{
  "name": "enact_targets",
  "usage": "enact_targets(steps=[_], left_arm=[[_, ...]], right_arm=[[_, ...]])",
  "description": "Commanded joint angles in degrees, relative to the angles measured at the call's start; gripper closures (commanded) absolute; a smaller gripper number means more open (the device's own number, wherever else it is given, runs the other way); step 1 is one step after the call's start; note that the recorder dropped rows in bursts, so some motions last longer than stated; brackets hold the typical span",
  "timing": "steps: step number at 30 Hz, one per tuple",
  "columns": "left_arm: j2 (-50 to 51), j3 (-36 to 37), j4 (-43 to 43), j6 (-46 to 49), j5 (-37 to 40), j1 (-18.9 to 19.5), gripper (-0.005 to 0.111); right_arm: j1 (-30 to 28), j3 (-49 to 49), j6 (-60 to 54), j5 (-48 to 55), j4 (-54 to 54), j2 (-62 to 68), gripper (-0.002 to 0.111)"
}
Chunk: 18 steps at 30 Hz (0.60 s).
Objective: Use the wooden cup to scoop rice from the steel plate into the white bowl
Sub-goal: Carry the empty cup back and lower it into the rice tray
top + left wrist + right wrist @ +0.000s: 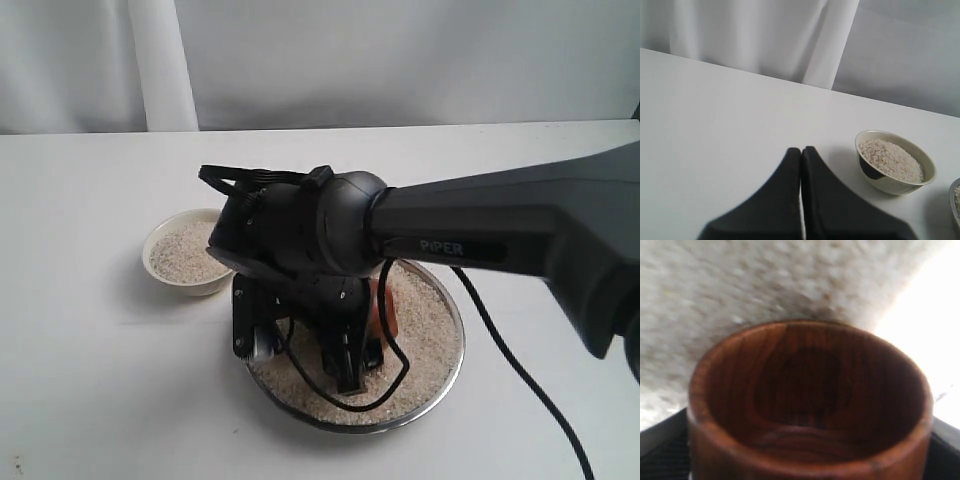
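The steel plate point(452, 375) lies at the middle of the table, covered with rice point(425, 335). My right gripper point(365, 335) hangs low over it, shut on the wooden cup point(386, 308). Only a reddish sliver of the cup shows behind the wrist. In the right wrist view the wooden cup point(810, 405) has nothing inside it, and its mouth faces the camera, with the rice point(740, 285) close beyond it. The white bowl point(205, 288) stands left of the plate, holding rice point(185, 255). My left gripper point(801, 150) is shut on nothing over bare table, apart from the white bowl point(892, 184).
A black cable point(520, 370) trails from the right arm across the table at the right of the plate. A white curtain point(160, 60) hangs behind the table's far edge. The plate's rim point(956, 200) just shows in the left wrist view.
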Motion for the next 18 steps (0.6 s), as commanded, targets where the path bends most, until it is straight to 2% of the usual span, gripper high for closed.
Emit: enact_targets(steps=[1, 12, 18], left_arm=[[-0.1, -0.2, -0.1, -0.2, -0.4, -0.3, 0.107], [-0.1, -0.2, -0.1, -0.2, -0.4, -0.3, 0.107], [-0.1, -0.2, -0.1, -0.2, -0.4, -0.3, 0.107]], right_arm=[[-0.1, 0.1, 1.3, 0.1, -8.0, -0.4, 0.108], [-0.1, 0.2, -6.1, 0.1, -10.0, -0.4, 0.108], [-0.1, 3.4, -6.6, 0.1, -13.1, -0.4, 0.108]])
